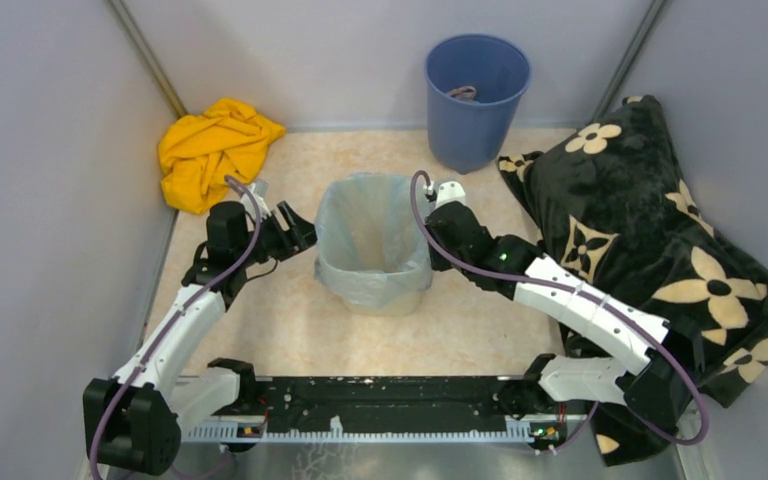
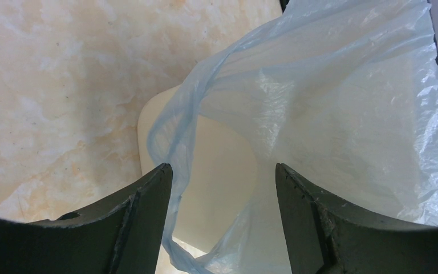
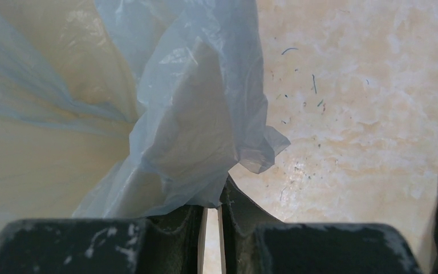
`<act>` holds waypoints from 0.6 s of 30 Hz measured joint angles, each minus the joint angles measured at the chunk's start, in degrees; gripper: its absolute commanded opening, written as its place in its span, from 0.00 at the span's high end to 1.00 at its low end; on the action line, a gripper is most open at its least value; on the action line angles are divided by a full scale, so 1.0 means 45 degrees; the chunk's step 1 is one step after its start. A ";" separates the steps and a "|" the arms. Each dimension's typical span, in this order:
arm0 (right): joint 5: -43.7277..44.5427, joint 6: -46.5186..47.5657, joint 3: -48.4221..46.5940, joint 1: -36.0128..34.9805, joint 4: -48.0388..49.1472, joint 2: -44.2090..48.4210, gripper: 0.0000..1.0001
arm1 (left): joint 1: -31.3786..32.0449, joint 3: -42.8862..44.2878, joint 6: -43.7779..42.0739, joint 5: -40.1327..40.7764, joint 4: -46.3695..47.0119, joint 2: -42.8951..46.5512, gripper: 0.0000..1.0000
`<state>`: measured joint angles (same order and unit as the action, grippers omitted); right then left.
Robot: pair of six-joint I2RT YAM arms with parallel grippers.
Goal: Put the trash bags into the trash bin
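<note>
The trash bag point(image 1: 372, 235) drapes over the trash bin point(image 2: 217, 188), hiding most of it.
The right gripper point(image 3: 214, 200) pinches the bag's edge; the left gripper point(image 1: 300, 228) is spread wide beside the rim; blue bucket point(image 1: 477, 100) and yellow cloth point(image 1: 210, 150) sit behind.

left arm point(image 1: 175, 325) stretched forward from base, wrist turned inward. left gripper point(image 2: 223, 171) spread wide, fingers point(image 2: 142, 211) well apart. right arm point(image 1: 580, 300) reaching forward and inward, forearm angled toward centre. right gripper point(image 3: 212, 200) nearly closed, thin slit between pads, pinching fold of trash bag point(image 3: 194, 114).

Grey walls point(image 1: 50, 150) enclose a beige marbled floor point(image 1: 290, 320).
</note>
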<state>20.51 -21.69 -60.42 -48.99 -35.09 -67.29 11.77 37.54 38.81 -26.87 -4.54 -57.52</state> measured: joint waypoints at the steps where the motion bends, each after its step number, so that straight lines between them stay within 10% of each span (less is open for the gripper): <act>1: -0.0083 -0.0005 0.0102 0.0005 0.0199 0.0015 0.88 | -0.0005 0.0000 0.0005 -0.0005 0.0073 -0.0005 0.27; 18: 0.1025 0.0117 -0.0767 0.0500 -0.1277 0.2127 0.83 | -0.0010 0.0121 -0.0476 0.0185 -0.0053 -0.0107 0.25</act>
<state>25.12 -21.17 -63.88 -46.74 -40.84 -57.71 11.73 38.09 36.67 -26.04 -4.78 -58.00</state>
